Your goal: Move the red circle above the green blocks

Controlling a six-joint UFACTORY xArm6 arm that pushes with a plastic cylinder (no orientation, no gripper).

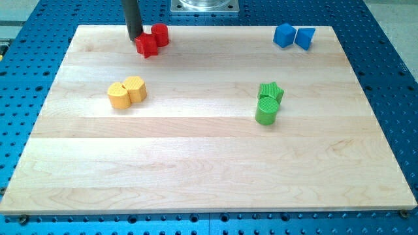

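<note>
The red circle (pixel 160 34) stands near the board's top left, touching a second red block (pixel 147 46) of angular shape just below and left of it. My tip (pixel 134 36) is at the left side of these red blocks, right beside the angular one. The two green blocks sit right of centre: a green star (pixel 271 91) with a green cylinder (pixel 266 110) touching it below. The red circle is far to the upper left of the green pair.
Two yellow blocks (pixel 127 92) lie together at the left. Two blue blocks (pixel 293 36) sit at the top right. The wooden board (pixel 209 170) rests on a blue perforated table. A metal mount (pixel 205 6) is at the top edge.
</note>
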